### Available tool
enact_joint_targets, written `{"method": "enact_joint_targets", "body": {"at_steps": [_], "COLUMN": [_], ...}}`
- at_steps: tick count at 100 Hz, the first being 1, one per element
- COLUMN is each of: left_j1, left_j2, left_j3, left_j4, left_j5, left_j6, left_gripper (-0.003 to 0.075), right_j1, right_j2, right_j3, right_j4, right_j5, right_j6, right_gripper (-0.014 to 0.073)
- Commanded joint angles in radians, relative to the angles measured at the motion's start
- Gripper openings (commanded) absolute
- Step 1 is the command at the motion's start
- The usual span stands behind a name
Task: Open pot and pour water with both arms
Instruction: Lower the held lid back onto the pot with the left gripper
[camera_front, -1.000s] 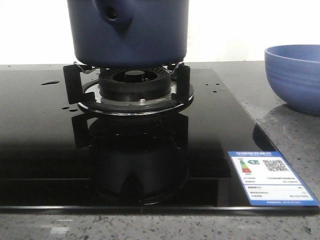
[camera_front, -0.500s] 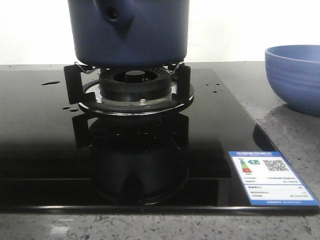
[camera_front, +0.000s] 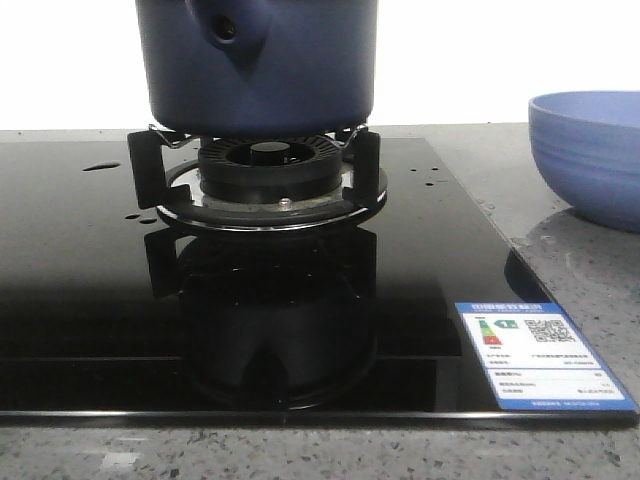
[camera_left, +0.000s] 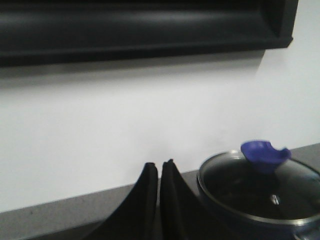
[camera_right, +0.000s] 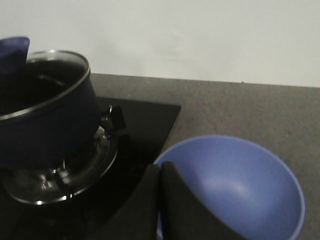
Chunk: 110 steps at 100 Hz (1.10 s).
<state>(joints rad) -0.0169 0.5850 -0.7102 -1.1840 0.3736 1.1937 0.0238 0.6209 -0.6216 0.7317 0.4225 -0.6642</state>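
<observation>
A matt, dark navy finish is shown on the pot (camera_front: 258, 65). Its lid (camera_left: 260, 192) is made of clear glass ringed by a shiny metal band, with a smooth blue plastic-looking knob (camera_left: 265, 155). The hob (camera_front: 90, 280) is a glossy black glass surface, mirror-like, on which small shiny drops of water (camera_front: 100, 166) are seen. The burner ring (camera_front: 270, 205) is polished metal. The counter (camera_front: 560, 250) is speckled grey stone. The bowl (camera_right: 240, 190), just beside the right gripper (camera_right: 160, 167), is smooth, satin blue.
</observation>
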Motion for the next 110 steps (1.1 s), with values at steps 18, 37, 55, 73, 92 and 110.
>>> {"method": "enact_joint_targets", "body": {"at_steps": [18,37,55,73,92,110], "left_j1": [-0.017,-0.015,-0.015,-0.015,-0.015,-0.015], "left_j2": [-0.379,-0.542,-0.567,-0.567,-0.567,-0.567], "left_j3": [0.311,0.411,0.416,0.416,0.416,0.416], "left_j4": [-0.054,-0.098,-0.114,-0.114,-0.114,-0.114], "left_j5": [-0.053,-0.049,-0.026,-0.026,-0.026,-0.026], "left_j6": [0.006,0.006,0.006,0.006,0.006,0.006], "left_gripper": [-0.0019,-0.0019,-0.0019,-0.0019,-0.0019,-0.0019], "right_j1": [0.001,0.001,0.001,0.001,0.001,0.001], "right_j2": [-0.385,-0.513,-0.514,-0.514,-0.514,-0.514], "right_j3": [0.297,0.347,0.347,0.347,0.347,0.347], "right_j4": [0.026,0.051,0.051,0.051,0.051,0.051], "right_j5": [-0.095,-0.126,-0.122,-0.122,-0.122,-0.122], "right_j6": [-0.021,-0.021,-0.021,-0.021,-0.021,-0.021], "right_gripper": [-0.0045,-0.0045,-0.0046,-0.0045,-0.0045,-0.0046]}}
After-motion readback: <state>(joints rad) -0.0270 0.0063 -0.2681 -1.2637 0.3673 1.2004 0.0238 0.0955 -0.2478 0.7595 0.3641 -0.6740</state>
